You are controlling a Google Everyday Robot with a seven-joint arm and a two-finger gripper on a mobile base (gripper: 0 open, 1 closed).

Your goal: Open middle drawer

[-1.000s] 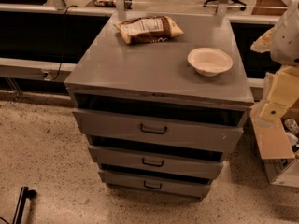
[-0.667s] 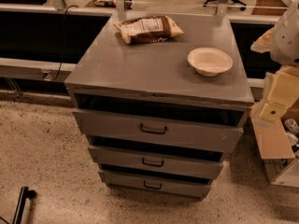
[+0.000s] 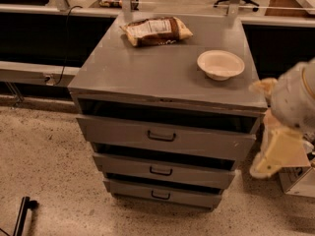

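Note:
The grey cabinet [image 3: 162, 70] has three drawers stacked in its front. The middle drawer [image 3: 197, 173] is the wide low one, with a small dark loop handle [image 3: 161, 171] at its centre and a dark gap above its front. The taller top drawer [image 3: 206, 141] and the narrow bottom drawer [image 3: 192, 196] show the same kind of gap. My gripper [image 3: 275, 154] is the cream-coloured end of the arm at the right edge. It hangs beside the cabinet's right side, higher than the cabinet top, and touches nothing.
A snack bag [image 3: 156, 30] and a white bowl [image 3: 220, 64] lie on the cabinet top. A low dark shelf [image 3: 34, 73] runs behind on the left. A box [image 3: 298, 181] stands on the floor at the right. A dark object [image 3: 22, 215] lies at the lower left.
The arm at the right has come down and slightly left, but is still higher than the cabinet top. The drawers and the things on top have not moved.

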